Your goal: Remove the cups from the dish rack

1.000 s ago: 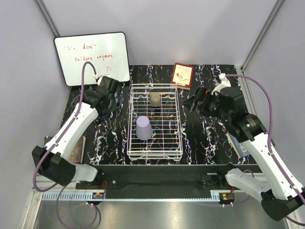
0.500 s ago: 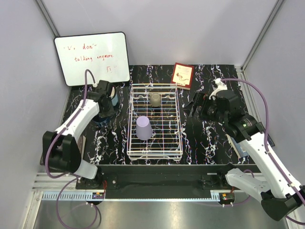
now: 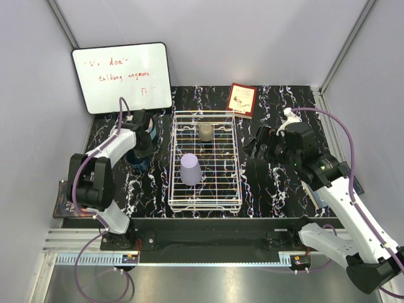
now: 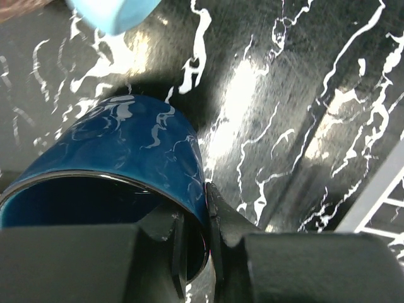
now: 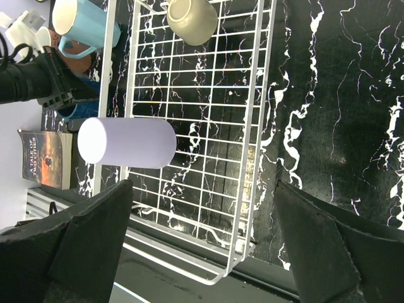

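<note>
The black marbled table (image 3: 278, 189) carried the white wire dish rack (image 3: 218, 183) dead centre between the 2 arms. And 2 cups sat inside it: the lavender cup (image 3: 190, 169) in the near half, apparently mouth down with its long axis upright, and the grey-beige cup (image 3: 206, 131) at the far end.

Over on the left side, the left pincer (image 4: 197, 221) was clamped on the rim of the dark blue cup (image 4: 126, 151), 1 finger inside the mouth and 1 outside. That cup was outside the rack, low over the table; whether it touched down could not be told. The light blue mug (image 5: 82, 22) stood just beside it, also outside the rack.

Now the one that mattered: the right pincer (image 5: 203, 186) hung with its fingers wide apart and nothing between them, just off the rack's right side. Both remaining cups lay to its left, across the rack's right wall, the grey-beige one nearer and roughly level with it, the lavender one farther, toward the near-left. With the left arm occupied, the right looked the arm to reach in next.
</note>
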